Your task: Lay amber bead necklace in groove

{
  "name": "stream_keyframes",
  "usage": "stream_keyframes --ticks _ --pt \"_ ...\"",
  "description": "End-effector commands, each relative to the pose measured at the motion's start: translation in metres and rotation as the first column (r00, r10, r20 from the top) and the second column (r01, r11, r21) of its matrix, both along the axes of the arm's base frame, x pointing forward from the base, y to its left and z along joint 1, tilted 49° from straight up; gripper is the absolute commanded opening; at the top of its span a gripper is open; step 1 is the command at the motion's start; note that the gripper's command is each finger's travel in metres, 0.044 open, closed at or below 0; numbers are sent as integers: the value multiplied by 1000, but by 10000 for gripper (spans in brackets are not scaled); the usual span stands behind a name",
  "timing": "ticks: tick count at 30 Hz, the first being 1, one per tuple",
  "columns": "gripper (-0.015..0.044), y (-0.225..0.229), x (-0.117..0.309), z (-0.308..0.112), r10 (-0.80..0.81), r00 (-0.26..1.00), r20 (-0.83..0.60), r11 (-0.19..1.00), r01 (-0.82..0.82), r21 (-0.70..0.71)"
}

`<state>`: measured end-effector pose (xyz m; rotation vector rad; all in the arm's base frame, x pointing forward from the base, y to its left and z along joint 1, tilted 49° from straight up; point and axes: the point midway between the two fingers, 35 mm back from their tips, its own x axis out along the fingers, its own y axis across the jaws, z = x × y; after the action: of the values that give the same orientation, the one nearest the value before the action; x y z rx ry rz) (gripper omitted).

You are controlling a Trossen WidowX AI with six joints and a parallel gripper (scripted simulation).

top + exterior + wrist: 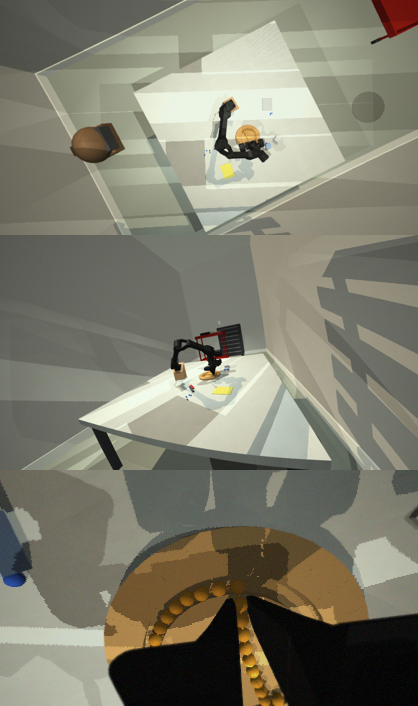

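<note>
The round wooden bead board point(238, 135) point(201, 377) point(342, 587) lies flat on the table. The amber bead necklace point(256, 135) point(176, 607) rests on it. In the wrist view its left part curves along the groove, while another strand runs fairly straight across the board's middle, off the groove. The groove at the right in that view shows no beads. My gripper point(249, 143) point(213, 373) point(239, 603) is low over the board, its fingertips shut on the necklace at the top of the straight strand. The fingers hide the lower parts of the board and necklace.
A blue block point(267, 146) point(226, 369) point(12, 545) and a pale block point(276, 139) stand beside the board. A yellow pad point(227, 170) point(222, 390), a grey square point(266, 104), a red and dark object point(191, 386) and small blue beads lie around.
</note>
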<state>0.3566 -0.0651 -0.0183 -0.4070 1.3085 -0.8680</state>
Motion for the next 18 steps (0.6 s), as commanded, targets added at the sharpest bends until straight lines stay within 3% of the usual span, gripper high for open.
stream_keyframes --ticks 1,18 --pt "0 0 0 0 1 1000 1 1000 -1 0" --pt "0 4 0 4 4 1000 -1 1000 -4 -6"
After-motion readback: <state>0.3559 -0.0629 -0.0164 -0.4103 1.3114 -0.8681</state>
